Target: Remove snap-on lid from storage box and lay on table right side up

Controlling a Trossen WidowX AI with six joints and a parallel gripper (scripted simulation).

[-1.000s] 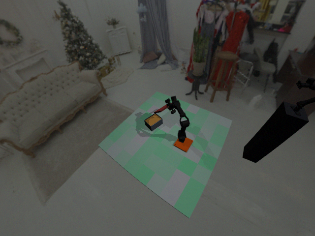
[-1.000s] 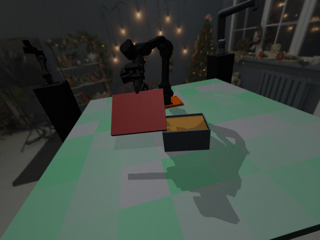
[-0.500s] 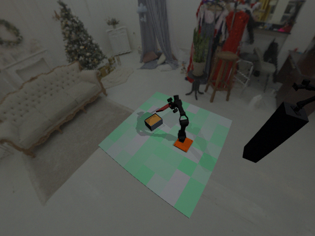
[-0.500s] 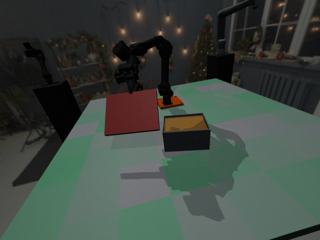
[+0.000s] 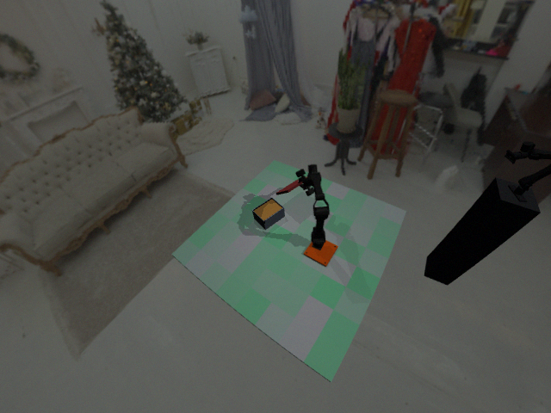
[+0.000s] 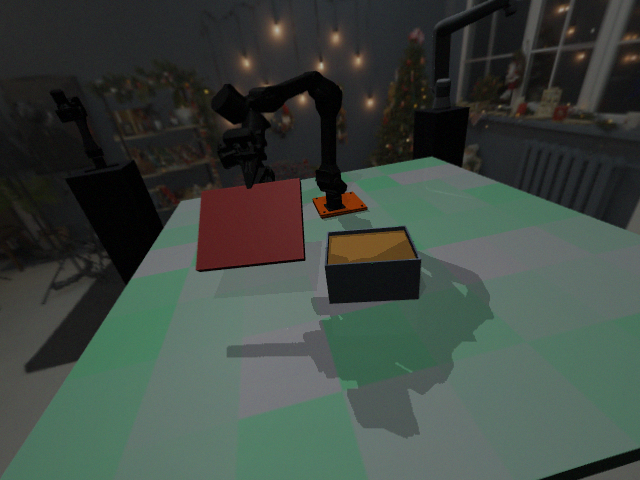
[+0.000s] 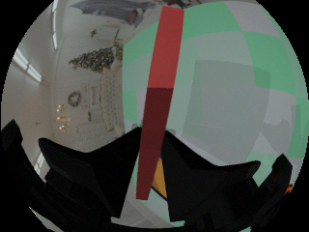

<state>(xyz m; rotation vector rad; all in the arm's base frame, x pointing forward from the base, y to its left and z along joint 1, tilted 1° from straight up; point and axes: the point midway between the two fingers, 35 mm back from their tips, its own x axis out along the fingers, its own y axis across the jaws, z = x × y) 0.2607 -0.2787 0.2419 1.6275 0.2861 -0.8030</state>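
Observation:
The red square lid (image 5: pixel 287 188) (image 6: pixel 250 224) (image 7: pixel 159 89) is in the air beside the box, tilted, with its edge away from the gripper lower. My gripper (image 5: pixel 303 181) (image 6: pixel 250 183) (image 7: pixel 152 133) is shut on one edge of the lid. The dark grey storage box (image 5: pixel 275 218) (image 6: pixel 373 281) stands upright and open on the table, with an orange-yellow inside. In the exterior view the lid is left of the box, apart from it. Only a small part of the box shows in the wrist view, behind the lid. The lid's underside is mostly hidden.
The table (image 5: pixel 284 271) (image 6: pixel 289 439) has a green and grey patchwork top. The arm's orange base plate (image 5: pixel 326 257) (image 6: pixel 356 203) is behind the box in the exterior view. The lid's shadow falls on the table left of the box there.

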